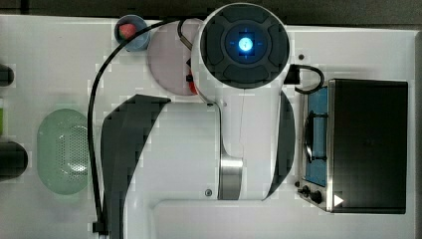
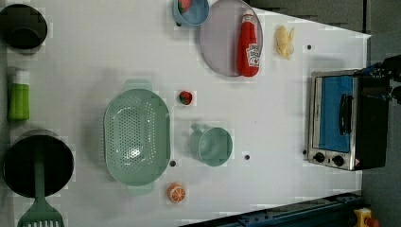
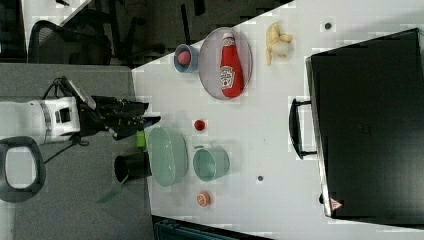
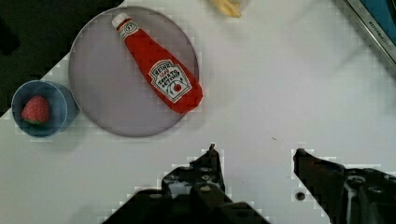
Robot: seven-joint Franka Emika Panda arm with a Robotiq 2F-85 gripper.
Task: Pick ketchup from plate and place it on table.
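Ketchup lies flat on the mauve plate, a red bottle with a white cap and a printed label, its base end reaching the plate's rim, so nothing of the task looks done yet: the pick, the carry and the set-down on the bench all remain. The claw hangs well above the bench with its fingers standing wide apart and nothing between them; in the wrist view it is near the plate but clear of it, not touching the bottle. In the right view the arm's dark hand reaches out high over the scene. My judgement is that the next move calls for lining the open fingers across the bottle's narrower width before descending, since it lies on its side. The bench is wide, flat and white with a few small dark holes, and it offers plenty of bare surface between the plate and the toaster oven for a landing spot. Also on it are a blue cup holding a strawberry just beside the plate, a loose strawberry, a green perforated basket, a pale green mug, an orange half and a yellowish item. Beyond the bench's edge the right view shows grey floor and a dark chair.
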